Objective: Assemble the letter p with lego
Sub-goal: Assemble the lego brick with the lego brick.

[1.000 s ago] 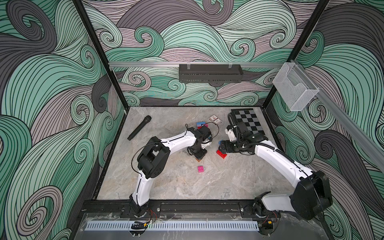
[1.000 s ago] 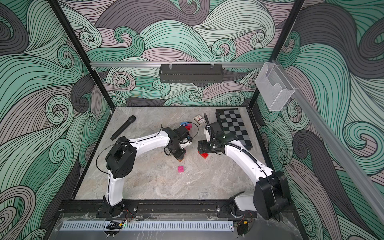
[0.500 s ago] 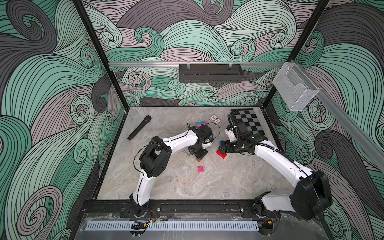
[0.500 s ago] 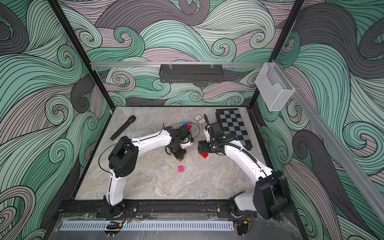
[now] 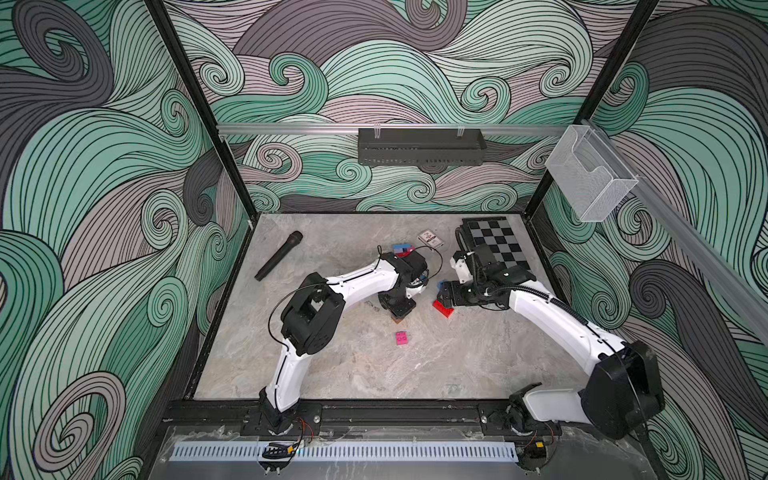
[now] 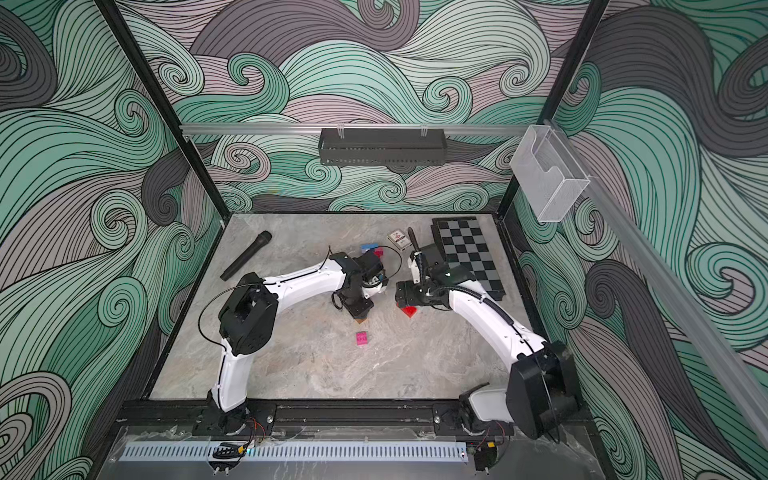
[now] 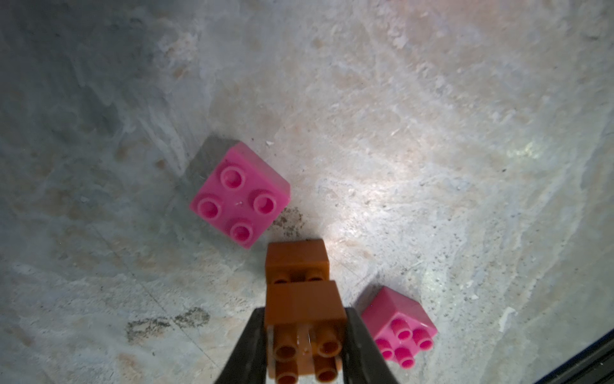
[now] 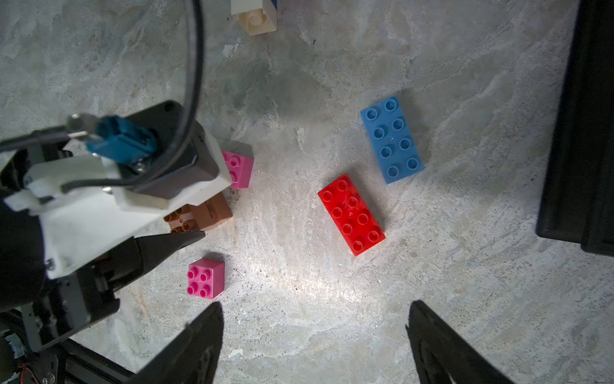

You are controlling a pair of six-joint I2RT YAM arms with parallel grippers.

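Left pincer (image 7: pixel 304 314) pinching an orange two-brick stack (image 7: pixel 297 266); right pincer (image 8: pixel 315 307) spread, empty.
In both top views the stack hangs low over the mid-surface (image 5: pixel 457 365), one pink square brick (image 5: pixel 401 338) nearer. Left wrist: two pink squares flank it; best to align studs and press squarely. Right wrist: one red oblong brick (image 8: pixel 351 214), one blue oblong brick (image 8: pixel 392 139), two pink, one white brick (image 8: pixel 254 15).

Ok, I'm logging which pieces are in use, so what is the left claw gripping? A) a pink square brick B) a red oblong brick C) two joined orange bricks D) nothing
C: the left wrist view shows the left claw clamped on the sides of the orange bricks, while the pink square brick lies apart, untouched.
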